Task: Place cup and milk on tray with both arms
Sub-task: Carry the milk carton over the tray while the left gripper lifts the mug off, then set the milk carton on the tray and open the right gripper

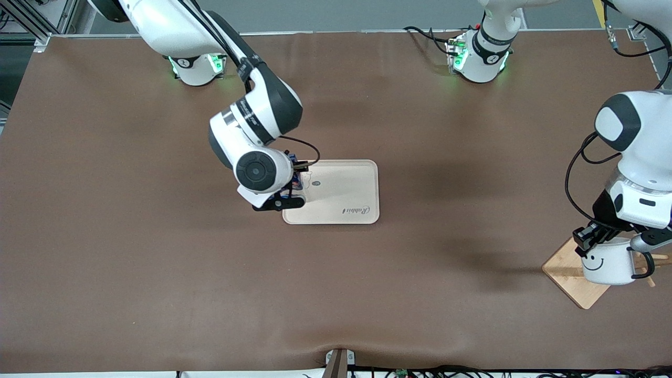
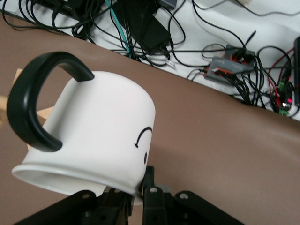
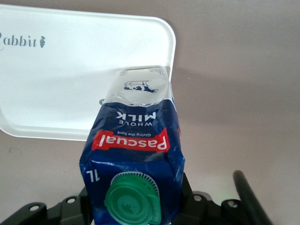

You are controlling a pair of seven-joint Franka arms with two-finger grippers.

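The cream tray lies mid-table. My right gripper is shut on the dark blue milk carton and holds it over the tray's end toward the right arm. In the right wrist view the carton with its green cap sits between the jaws of the gripper, its pale bottom over a tray corner; I cannot tell whether it touches. My left gripper is shut on the rim of the white smiley cup, held tilted over the wooden stand base. The cup and gripper also show in the left wrist view.
The square wooden stand base with wooden pegs sits near the left arm's end of the table. Cables and small electronics lie just off the table edge nearest the front camera. Brown table surrounds the tray.
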